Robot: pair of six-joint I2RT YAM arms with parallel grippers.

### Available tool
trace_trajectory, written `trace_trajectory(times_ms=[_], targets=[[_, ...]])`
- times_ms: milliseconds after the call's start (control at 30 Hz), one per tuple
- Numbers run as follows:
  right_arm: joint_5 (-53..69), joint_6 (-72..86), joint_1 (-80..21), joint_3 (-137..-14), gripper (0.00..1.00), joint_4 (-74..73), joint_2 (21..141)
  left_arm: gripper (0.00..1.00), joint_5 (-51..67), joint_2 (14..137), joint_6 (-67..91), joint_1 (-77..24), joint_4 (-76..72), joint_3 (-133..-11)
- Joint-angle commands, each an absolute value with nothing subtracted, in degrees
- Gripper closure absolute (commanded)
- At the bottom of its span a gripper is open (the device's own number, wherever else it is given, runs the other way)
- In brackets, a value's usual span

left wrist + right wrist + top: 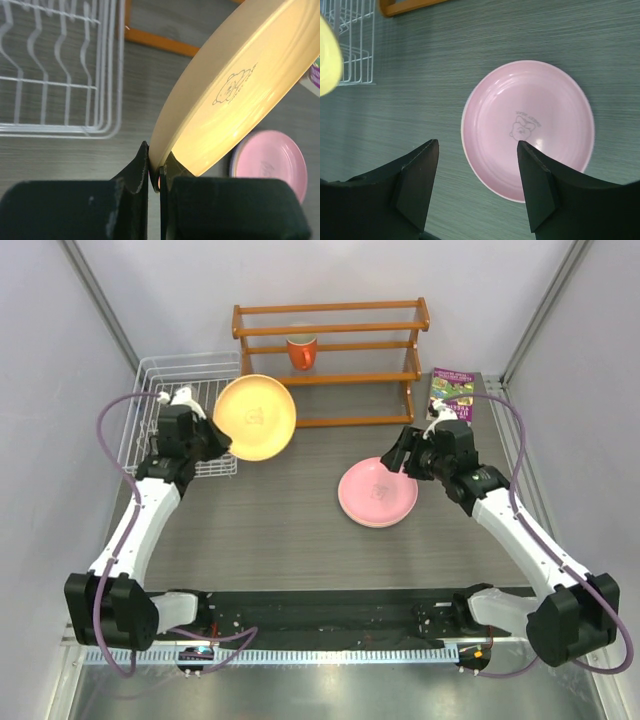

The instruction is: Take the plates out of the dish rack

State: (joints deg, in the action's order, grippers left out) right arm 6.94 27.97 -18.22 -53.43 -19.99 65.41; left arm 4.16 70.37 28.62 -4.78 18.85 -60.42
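Observation:
My left gripper (222,442) is shut on the rim of an orange-tan plate (256,417), holding it tilted in the air just right of the white wire dish rack (165,380). In the left wrist view the fingers (157,152) pinch the plate's edge (240,90), and the rack's bars (60,80) there hold nothing. A pink plate (378,492) lies flat on the table at centre right, and a rim shows beneath it. My right gripper (396,456) is open and empty above the pink plate's far edge. Its wrist view shows its open fingers (477,144) over the plate (530,125).
An orange-brown wooden shelf rack (330,340) stands at the back with an orange-red mug (302,352) on it. A colourful booklet (452,393) lies at the back right. Grey walls close in the left and right sides.

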Motion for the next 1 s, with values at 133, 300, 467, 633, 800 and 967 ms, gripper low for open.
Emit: trace_trajectory(times_ms=[133, 300, 467, 633, 800, 967], targets=[[7.03, 29.62, -23.38, -58.54, 0.3, -12.93, 70.66, 1.0, 15.55, 71.54, 32.61, -10.98, 14.24, -59.24], [7.56, 30.06, -24.7, -58.89, 0.3, -10.02, 73.47, 1.0, 19.16, 72.68, 31.65, -13.53, 14.33, -57.92], [8.0, 29.97, -25.66, -59.5, 0.3, -7.65, 75.49, 1.0, 21.7, 74.88, 30.85, -15.29, 16.08, -57.66], [8.0, 30.15, -26.63, -61.61, 0.3, -7.38, 78.04, 1.0, 20.57, 76.2, 30.23, -19.41, 16.08, -57.83], [7.73, 30.06, -27.51, -62.75, 0.3, -7.29, 80.86, 1.0, 19.87, 77.51, 30.76, -23.37, 15.56, -58.8], [6.07, 29.71, -27.86, -63.72, 0.51, -9.31, 83.23, 1.0, 18.9, 78.22, 30.85, -25.66, 15.47, -59.59]])
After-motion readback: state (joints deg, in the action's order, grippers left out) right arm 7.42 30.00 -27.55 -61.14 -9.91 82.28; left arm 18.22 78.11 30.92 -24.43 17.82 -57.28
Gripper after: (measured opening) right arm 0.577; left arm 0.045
